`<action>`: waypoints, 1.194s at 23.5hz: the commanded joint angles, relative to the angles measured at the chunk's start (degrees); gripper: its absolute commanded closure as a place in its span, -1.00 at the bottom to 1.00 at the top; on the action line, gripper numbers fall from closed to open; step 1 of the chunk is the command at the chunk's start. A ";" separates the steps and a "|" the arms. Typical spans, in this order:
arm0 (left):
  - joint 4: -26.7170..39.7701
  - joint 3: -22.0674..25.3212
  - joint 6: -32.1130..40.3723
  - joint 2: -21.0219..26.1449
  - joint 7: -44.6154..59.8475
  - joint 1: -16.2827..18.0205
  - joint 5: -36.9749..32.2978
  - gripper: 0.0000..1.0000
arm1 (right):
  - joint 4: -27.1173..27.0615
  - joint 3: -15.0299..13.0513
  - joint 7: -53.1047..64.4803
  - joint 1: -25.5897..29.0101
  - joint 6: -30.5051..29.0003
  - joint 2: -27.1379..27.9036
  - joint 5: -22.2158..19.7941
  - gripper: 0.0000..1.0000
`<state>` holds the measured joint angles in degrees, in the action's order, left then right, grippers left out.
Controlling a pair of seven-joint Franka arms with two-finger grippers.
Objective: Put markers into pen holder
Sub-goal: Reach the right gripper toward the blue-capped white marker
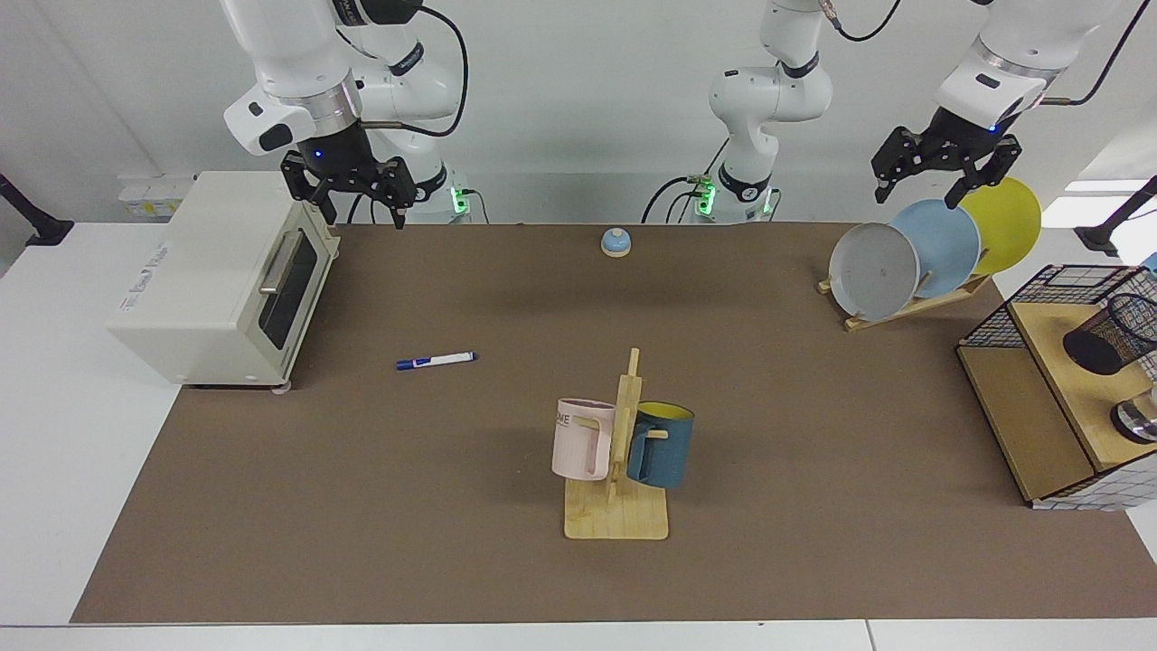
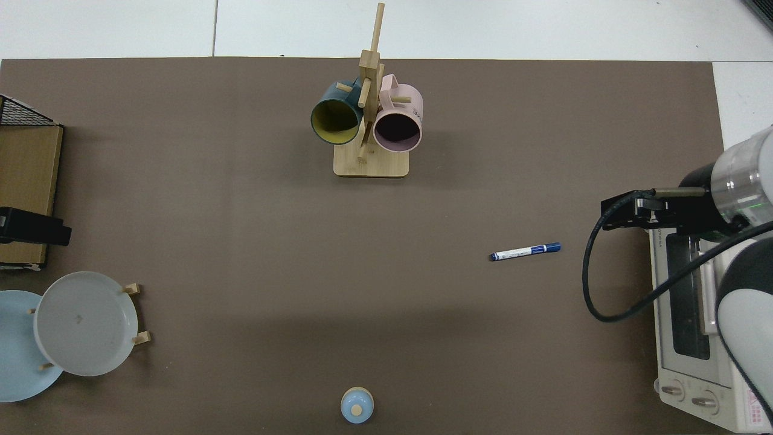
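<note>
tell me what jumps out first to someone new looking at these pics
A wooden mug rack stands mid-table with a pink mug and a blue mug. A lone marker lies on the brown mat near the toaster oven, and three plates lean in a rack opposite.

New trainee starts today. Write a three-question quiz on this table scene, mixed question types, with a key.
1. True or false: the slim white marker with the blue cap stands inside the black wire-mesh pen holder.
2. Multiple choice: the right gripper hangs above
A. the white toaster oven
B. the wooden mug tree
C. the small blue call bell
3. Fill in: the left gripper hangs open over the wooden rack of ___.

Key
1. False: it lies flat on the brown table mat, far from the holder.
2. A
3. plates
</note>
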<state>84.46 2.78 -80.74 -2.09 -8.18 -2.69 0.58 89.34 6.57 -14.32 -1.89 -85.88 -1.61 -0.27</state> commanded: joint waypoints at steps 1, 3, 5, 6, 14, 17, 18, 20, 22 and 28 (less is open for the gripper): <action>1.32 -0.23 0.50 -1.25 0.53 0.49 -0.06 -1.00 | 0.75 0.46 -0.27 0.75 0.71 -1.02 0.01 -1.00; 1.32 -0.23 0.59 -1.25 0.53 0.49 -0.06 -1.00 | 0.84 0.46 -0.27 0.66 0.62 -1.20 0.01 -1.00; 1.32 -0.23 0.67 -1.25 0.53 0.49 -0.06 -1.00 | 1.10 0.46 -0.27 0.66 0.62 -1.37 0.01 -1.00; 1.32 -0.23 0.76 -1.25 0.53 0.49 -0.06 -1.00 | 1.10 0.46 -0.45 0.75 0.62 -1.37 0.18 -1.00; 1.32 -0.32 0.76 -1.25 0.53 0.49 -0.06 -1.00 | 1.46 0.46 -1.06 1.19 -0.70 -1.46 0.27 -0.99; 1.32 -0.32 0.76 -1.25 0.45 0.49 -0.06 -1.00 | 2.68 0.46 -3.16 1.27 -1.57 -1.99 0.36 -0.99; 1.32 -0.32 0.76 -1.25 0.45 0.49 -0.06 -1.00 | 3.56 0.46 -5.17 1.27 -2.88 -2.16 0.27 -0.99; 1.32 -0.32 0.76 -1.25 0.53 0.49 -0.06 -1.00 | 4.53 0.46 -10.17 1.19 -5.26 -2.17 0.27 -0.99; 1.32 -0.32 0.76 -1.25 0.53 0.49 -0.06 -1.00 | 4.71 0.46 -15.98 1.19 -5.88 -1.73 0.27 -0.99; 1.32 -0.23 0.76 -1.25 0.53 0.49 -0.06 -1.00 | 6.72 0.55 -32.59 0.66 -9.56 -0.32 0.27 -0.99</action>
<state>84.46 2.78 -80.28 -2.10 -8.16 -2.69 0.58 93.01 6.49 -36.46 -1.81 -91.02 -1.75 -0.27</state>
